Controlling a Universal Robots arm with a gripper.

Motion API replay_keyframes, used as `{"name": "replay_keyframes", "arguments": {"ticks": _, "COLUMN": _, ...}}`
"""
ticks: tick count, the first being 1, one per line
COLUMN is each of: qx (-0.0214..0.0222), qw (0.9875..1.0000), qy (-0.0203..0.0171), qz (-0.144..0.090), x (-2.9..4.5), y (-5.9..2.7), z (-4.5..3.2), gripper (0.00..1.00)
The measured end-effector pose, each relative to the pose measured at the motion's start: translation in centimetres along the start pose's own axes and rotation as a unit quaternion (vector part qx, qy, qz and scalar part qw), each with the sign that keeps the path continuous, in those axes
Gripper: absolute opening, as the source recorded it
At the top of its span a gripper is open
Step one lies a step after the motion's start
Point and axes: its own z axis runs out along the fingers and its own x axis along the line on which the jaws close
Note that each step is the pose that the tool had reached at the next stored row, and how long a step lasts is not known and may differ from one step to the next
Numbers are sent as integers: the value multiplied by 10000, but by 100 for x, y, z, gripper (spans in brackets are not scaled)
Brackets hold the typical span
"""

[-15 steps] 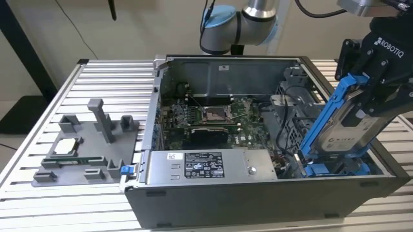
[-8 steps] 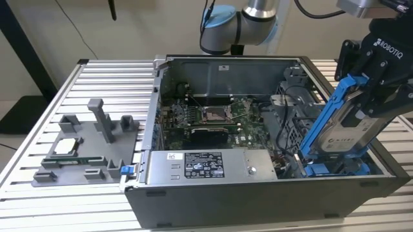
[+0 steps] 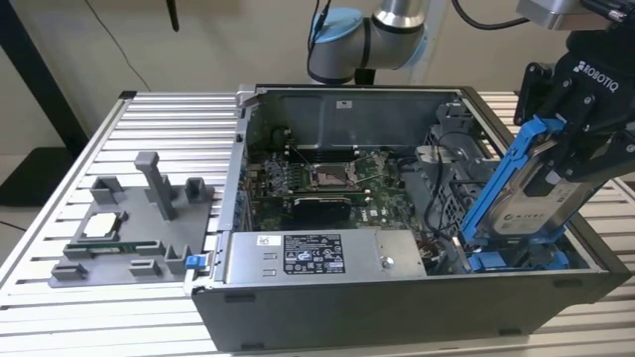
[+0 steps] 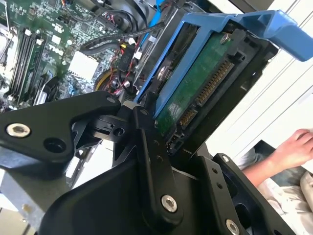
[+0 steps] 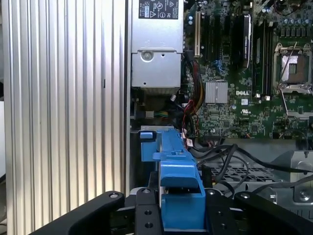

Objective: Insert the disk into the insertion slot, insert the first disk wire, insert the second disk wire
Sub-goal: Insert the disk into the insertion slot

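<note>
Disk [image 3: 531,212]: a silver drive in a blue frame [image 3: 501,186], steeply tilted at the exterior view's right end of the open computer case [image 3: 397,305]. Its lower end is down inside; I cannot tell whether it is seated.
Gripper [image 3: 567,160]: jaws clamped on the disk's two sides.
Case inside: circuit board [image 3: 328,175] in the middle, power supply [image 3: 317,256] along the near wall, black cables [image 5: 220,161] beside the frame.
Table [image 3: 169,119]: ribbed metal, with a grey holder tray [image 3: 129,223] right beside the case.
Person: a hand [image 4: 296,147] beyond the disk in the second wrist view.
</note>
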Motion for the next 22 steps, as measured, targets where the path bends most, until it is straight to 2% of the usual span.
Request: {"name": "replay_keyframes", "arguments": {"ticks": 22, "qx": 0, "qw": 10000, "qy": -1, "qz": 1, "x": 0, "y": -2, "z": 60, "gripper": 0}}
